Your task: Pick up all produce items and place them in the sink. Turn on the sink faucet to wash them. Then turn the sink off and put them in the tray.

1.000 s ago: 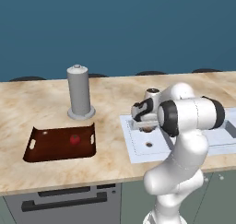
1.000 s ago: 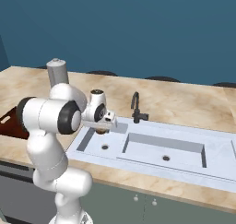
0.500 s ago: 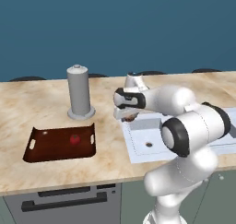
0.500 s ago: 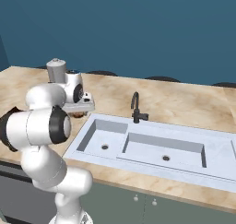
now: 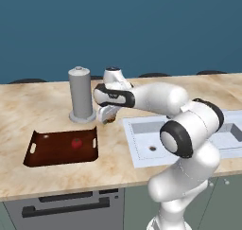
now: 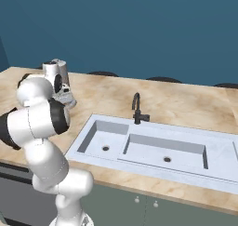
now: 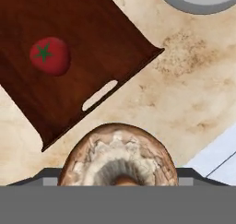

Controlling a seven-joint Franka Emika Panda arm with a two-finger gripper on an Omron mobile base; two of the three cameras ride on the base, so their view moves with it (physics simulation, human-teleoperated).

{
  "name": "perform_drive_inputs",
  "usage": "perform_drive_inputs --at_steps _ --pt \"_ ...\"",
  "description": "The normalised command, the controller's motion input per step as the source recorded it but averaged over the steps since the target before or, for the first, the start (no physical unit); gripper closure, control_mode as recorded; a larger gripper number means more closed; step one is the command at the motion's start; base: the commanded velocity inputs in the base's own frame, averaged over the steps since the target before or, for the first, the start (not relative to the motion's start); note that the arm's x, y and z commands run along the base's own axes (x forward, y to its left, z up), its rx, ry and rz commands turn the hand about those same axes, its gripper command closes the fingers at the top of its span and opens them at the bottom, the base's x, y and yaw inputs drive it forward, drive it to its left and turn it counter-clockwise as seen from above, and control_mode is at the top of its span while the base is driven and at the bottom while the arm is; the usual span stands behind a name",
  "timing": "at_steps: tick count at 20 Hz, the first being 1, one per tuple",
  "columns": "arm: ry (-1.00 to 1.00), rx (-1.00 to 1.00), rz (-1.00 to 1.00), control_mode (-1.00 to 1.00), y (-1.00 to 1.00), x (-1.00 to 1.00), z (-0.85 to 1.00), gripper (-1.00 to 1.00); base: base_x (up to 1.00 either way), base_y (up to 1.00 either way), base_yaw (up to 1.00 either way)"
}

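Claw (image 5: 108, 118) carried mushroom (image 7: 119, 154) leftward over counter (image 5: 47, 106).

**A:** What stands on the counter (image 5: 38, 106)?

**B:** A tall grey cylinder (image 5: 80, 94) with a small knob on top, upright on a wider round base, toward the back of the beige marbled stone top.

**A:** And below?

**B:** Grey-green cabinet fronts, a grey built-in appliance with a long dark bar handle under the counter's edge; two small round knobs (image 6: 137, 200) on the doors further along.

**A:** Behind?

**B:** A plain dark blue wall (image 6: 139, 29), with several flat dark shapes, too indistinct to name, at the counter's far edge.
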Motion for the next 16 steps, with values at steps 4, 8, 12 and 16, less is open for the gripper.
perform_drive_inputs --at_steps 4,8,12,16 --pt "0.08 -0.05 0.40 -1.00 1.00 -0.05 -0.36 1.00 0.00 0.00 0.00" --pt "0.09 -0.03 0.28 -1.00 1.00 -0.12 -0.46 1.00 0.00 0.00 0.00" --pt "0.01 -0.03 0.13 -1.00 0.93 -0.16 -0.24 1.00 0.00 0.00 0.00" --pt "-0.05 -0.09 0.01 -1.00 0.74 0.08 -0.28 1.00 0.00 0.00 0.00"
